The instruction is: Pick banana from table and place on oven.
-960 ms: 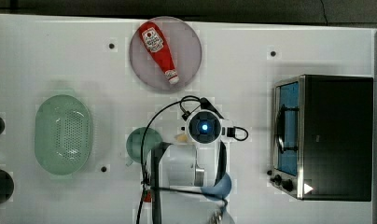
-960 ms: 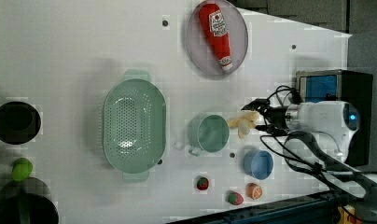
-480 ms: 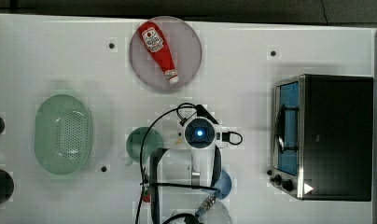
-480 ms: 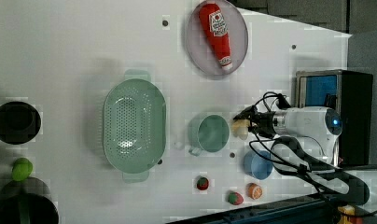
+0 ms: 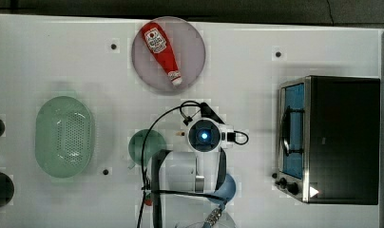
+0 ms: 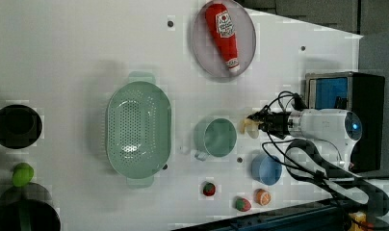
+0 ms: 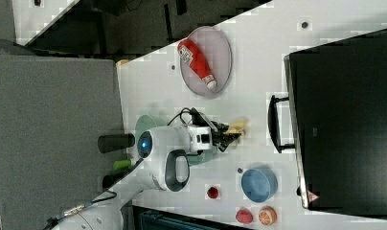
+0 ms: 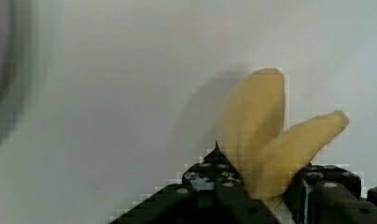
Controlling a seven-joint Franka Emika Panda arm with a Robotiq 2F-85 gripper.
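The pale yellow banana [image 8: 270, 135] sits between my gripper's [image 8: 263, 179] black fingers, its peel flaps splayed out past the tips over the white table [image 8: 107, 93]. In the left view the banana [image 6: 249, 126] lies just beside the green cup, with the gripper [image 6: 260, 122] shut on its end. The right view shows the banana [image 7: 238, 127] at the gripper [image 7: 232, 134], low over the table [image 7: 258, 57]. From the top view the hand [image 5: 204, 135] covers most of the banana. The oven [image 5: 342, 137] stands at the top view's right, its black top bare.
A ketchup bottle [image 5: 160, 51] lies on a grey plate [image 5: 190, 52]. A green cup [image 5: 145, 145] and a green colander [image 5: 64, 135] sit on the top view's left. A blue bowl [image 6: 267, 168] and small toy fruits [image 6: 262, 196] lie near the arm's base.
The hand came down lower over the banana and is still moving. The banana is at about the same spot on the table.
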